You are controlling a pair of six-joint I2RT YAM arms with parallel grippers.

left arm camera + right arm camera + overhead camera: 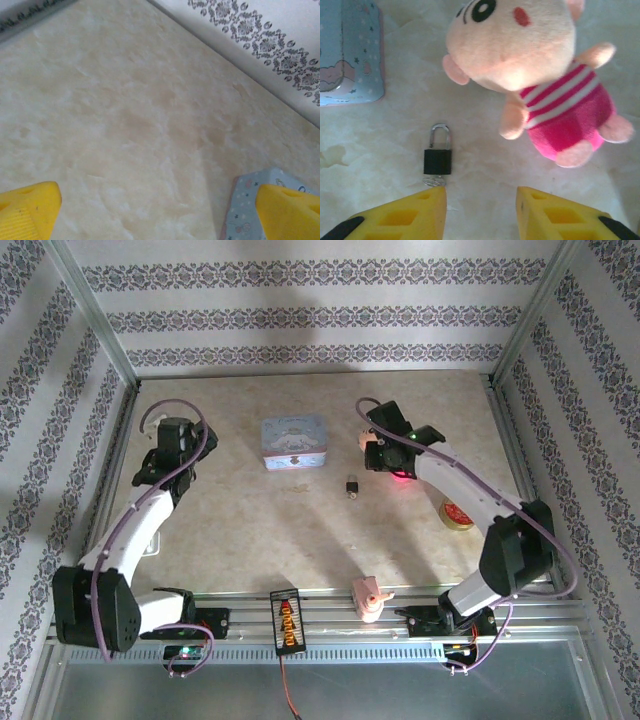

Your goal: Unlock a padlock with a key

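The padlock (352,485) lies in the top view on the desk (250,540), a little right of the middle. It is near the pale blue tin (293,442) but apart from it. The left arm (135,525) reaches along the left side of the desk and the right arm (470,490) along the right side. The head of the right arm is over a pink doll (363,439), just behind and to the right of the padlock. I count one padlock, one tin and one doll here. There is also one round red and yellow thing (458,515) partly under the right arm. A small pink thing (368,598) stands at the near edge; I cannot tell what it is.

In the left wrist view, the left gripper (157,215) is spread wide. Its two yellow fingers (27,210) are at the opposite lower corners, with only bare desk between them. It holds nothing and touches nothing. One corner of the tin shows behind one finger.

In the right wrist view, the right gripper (480,210) is partly open and empty, above the desk. The padlock lies flat just in front of one fingertip, outside the gap between the fingers. It has a dark body and a silvery shackle which points away from the gripper. A small silvery piece (434,181) lies at the bottom of the body, very close to that fingertip. I cannot tell if they touch, or if it is a key. The doll, in a pink striped dress, lies beside the padlock, apart from it. The tin is at the upper corner on the other side.
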